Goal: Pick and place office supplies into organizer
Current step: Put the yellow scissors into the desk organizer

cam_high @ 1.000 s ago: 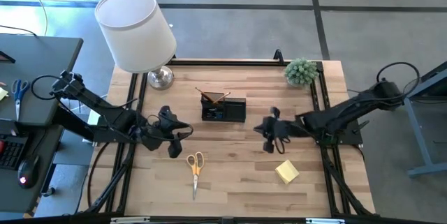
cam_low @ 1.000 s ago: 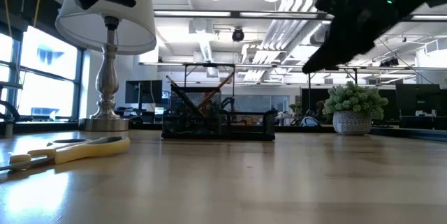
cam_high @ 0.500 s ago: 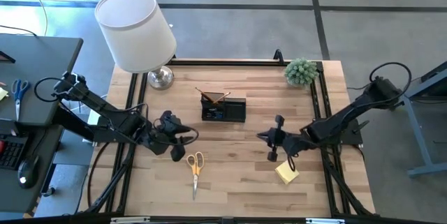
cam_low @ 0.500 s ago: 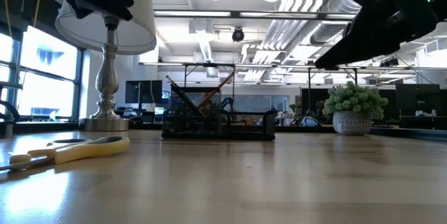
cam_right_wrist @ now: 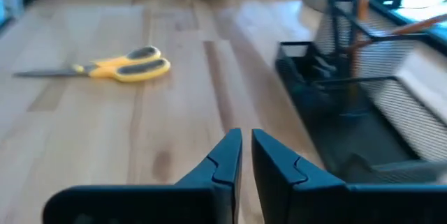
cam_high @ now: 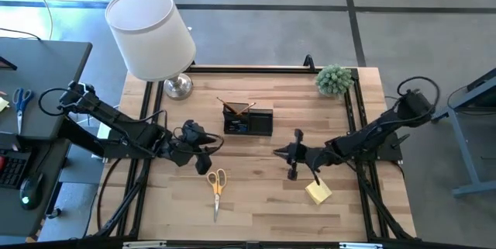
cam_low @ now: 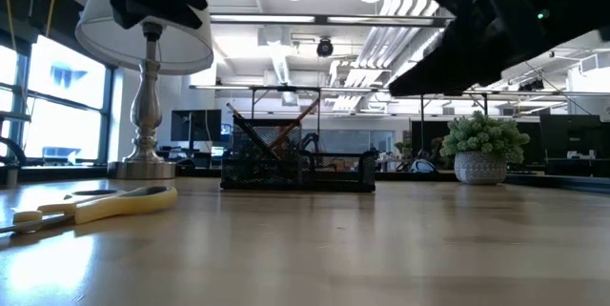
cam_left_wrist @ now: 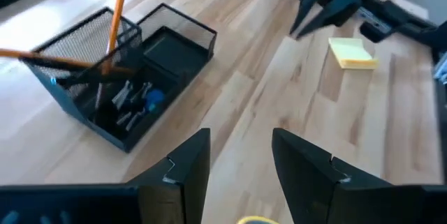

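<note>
Your left hand (cam_high: pixel 203 150) hangs apart, right hand (cam_high: pixel 293 156) pinched together, both empty; pencils (cam_high: pixel 236 107) sit in the organizer (cam_high: pixel 248 122), yellow-handled scissors (cam_high: pixel 216 186) and sticky-note pad (cam_high: pixel 318 191) remain on the counter (cam_high: pixel 256 202).

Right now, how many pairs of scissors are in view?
2: yellow-handled scissors on the table in front of the organizer, blue-handled scissors on the side desk left of the table.

A white-shaded lamp (cam_high: pixel 150 33) on a silver base (cam_high: pixel 177 87) stands at the far left corner of the wooden table (cam_high: pixel 256 202); a small potted plant (cam_high: pixel 334 79) in a white pot stands at the far right corner. On the dark side desk (cam_high: pixel 39 70) left of the table lie blue-handled scissors (cam_high: pixel 21 99), with a keyboard (cam_high: pixel 11 169) and mouse (cam_high: pixel 29 197) nearer the front.
</note>
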Controlling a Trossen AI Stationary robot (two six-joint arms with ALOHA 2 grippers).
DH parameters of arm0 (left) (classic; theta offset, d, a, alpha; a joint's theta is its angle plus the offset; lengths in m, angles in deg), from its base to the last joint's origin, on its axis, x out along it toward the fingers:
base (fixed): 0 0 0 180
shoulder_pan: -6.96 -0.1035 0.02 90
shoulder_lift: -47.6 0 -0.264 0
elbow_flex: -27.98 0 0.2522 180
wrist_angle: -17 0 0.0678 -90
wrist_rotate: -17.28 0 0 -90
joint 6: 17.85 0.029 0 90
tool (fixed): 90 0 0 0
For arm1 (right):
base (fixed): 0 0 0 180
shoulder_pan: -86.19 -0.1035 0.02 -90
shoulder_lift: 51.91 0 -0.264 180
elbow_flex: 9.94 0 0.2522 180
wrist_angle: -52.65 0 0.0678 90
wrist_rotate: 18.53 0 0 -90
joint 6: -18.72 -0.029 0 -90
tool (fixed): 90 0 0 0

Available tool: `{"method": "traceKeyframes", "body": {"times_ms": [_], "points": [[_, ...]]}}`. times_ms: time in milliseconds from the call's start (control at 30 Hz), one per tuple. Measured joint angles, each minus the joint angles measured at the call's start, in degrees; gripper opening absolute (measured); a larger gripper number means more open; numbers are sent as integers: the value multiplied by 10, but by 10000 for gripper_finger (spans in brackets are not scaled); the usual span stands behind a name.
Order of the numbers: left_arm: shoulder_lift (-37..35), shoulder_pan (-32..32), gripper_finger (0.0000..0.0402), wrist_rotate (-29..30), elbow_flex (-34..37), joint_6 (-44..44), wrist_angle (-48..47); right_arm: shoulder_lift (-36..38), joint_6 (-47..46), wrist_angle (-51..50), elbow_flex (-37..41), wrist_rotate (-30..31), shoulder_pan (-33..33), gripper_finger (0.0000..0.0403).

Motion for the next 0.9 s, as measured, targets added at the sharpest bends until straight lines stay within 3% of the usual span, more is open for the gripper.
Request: {"method": "traceKeyframes", "body": {"times_ms": [267, 433, 600, 900], "points": [[37, -8, 143, -12, 0, 142, 127, -128, -61, 129, 0, -98, 7, 36], [67, -8, 143, -54, 0, 162, 213, -191, -90, 213, -16, -28, -61, 21], [78, 6, 143, -91, 0, 147, 246, -216, -68, 218, -51, 61, -125, 5], [109, 78, 143, -61, 0, 133, 304, -219, -49, 210, -102, 54, -124, 12]]}}
